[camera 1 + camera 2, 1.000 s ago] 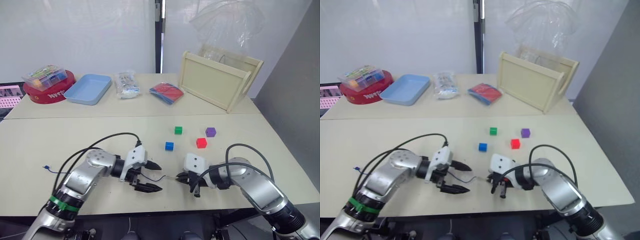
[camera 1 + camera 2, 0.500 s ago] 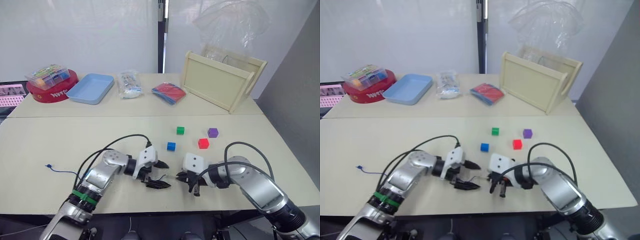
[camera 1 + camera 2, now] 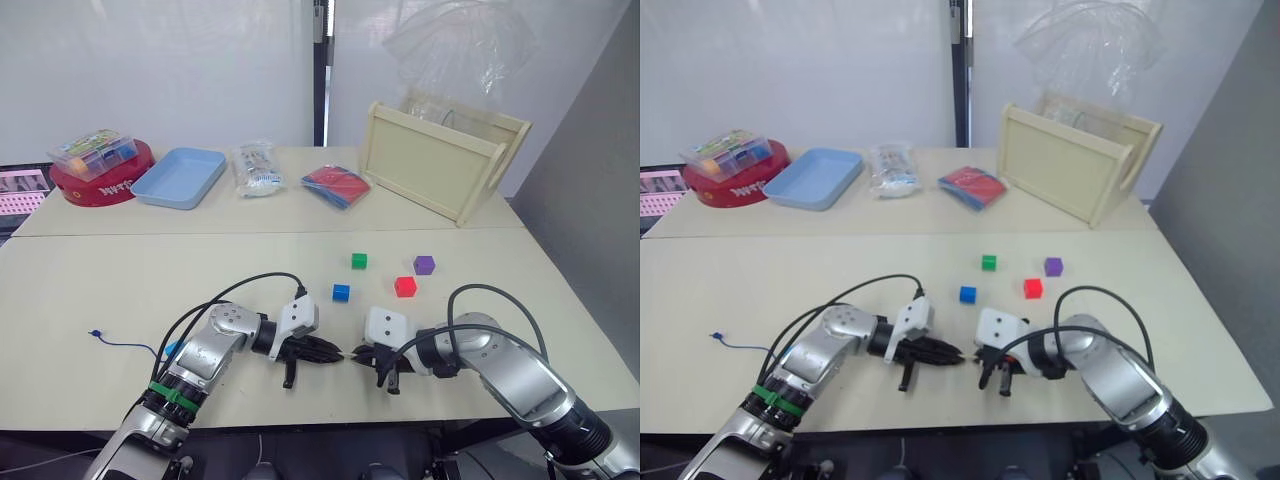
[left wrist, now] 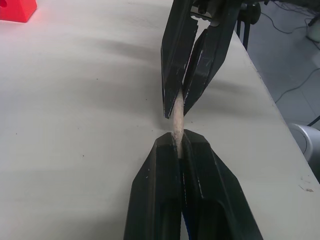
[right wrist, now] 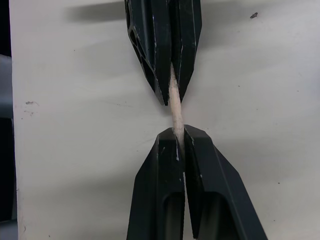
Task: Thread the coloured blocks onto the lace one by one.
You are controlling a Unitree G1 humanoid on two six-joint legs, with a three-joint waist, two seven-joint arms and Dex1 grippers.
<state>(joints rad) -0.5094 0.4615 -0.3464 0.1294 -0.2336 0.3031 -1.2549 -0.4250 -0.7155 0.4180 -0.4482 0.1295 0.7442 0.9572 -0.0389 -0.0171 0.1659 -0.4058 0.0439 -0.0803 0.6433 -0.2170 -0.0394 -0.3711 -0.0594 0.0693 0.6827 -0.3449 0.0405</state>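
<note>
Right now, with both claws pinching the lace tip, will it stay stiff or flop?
The pale tip spans the gap between left claw and right claw straight, so probably stiff. The dark-blue lace trails in curves, likely floppy.

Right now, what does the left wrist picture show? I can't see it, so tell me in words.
The left gripper and the right gripper meet tip to tip over the table, both shut on the pale stiff tip of the lace. A red block sits far off at a corner.
</note>
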